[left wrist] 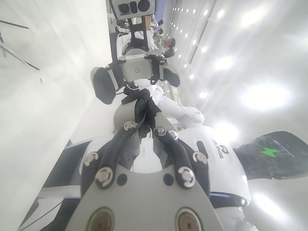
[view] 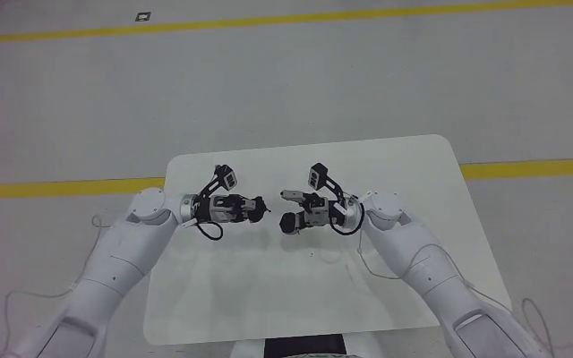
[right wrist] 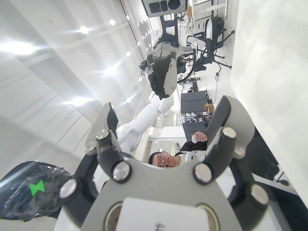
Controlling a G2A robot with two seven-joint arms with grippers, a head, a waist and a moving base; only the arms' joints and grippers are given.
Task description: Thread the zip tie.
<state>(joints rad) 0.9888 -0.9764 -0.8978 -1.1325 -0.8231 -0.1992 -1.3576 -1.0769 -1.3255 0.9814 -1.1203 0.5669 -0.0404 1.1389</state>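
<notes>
Left pincer [left wrist: 144, 98]: clamped tight on the zip tie [left wrist: 140, 116], a dark strip pinched between its fingers.
Right pincer [right wrist: 166, 111]: spread wide, holding nothing, facing the left pincer, just apart.
Zip tie axis: seemingly lengthwise along the left pincer's fingers, free end toward the right pincer; tip hard to make out.
Risk: likely a missed catch if the pincers are off line; possibly a bent or slipping strip on contact.
</notes>
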